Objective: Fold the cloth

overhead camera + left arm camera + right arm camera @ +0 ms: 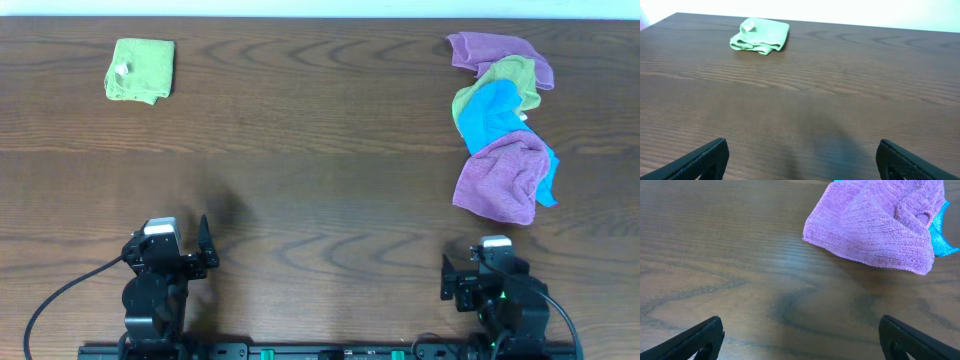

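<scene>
A folded green cloth (140, 70) lies at the far left of the table; it also shows in the left wrist view (760, 36). A crumpled pile of cloths sits at the far right: a purple cloth (505, 178) at the front, a blue cloth (493, 112), a green cloth (505, 78) and another purple cloth (495, 50) behind. The front purple cloth shows in the right wrist view (880, 227). My left gripper (800, 160) is open and empty near the front edge at left. My right gripper (800, 337) is open and empty, just in front of the purple cloth.
The dark wooden table (320, 170) runs between the two cloth groups. Both arm bases (160, 290) (500, 295) stand at the front edge.
</scene>
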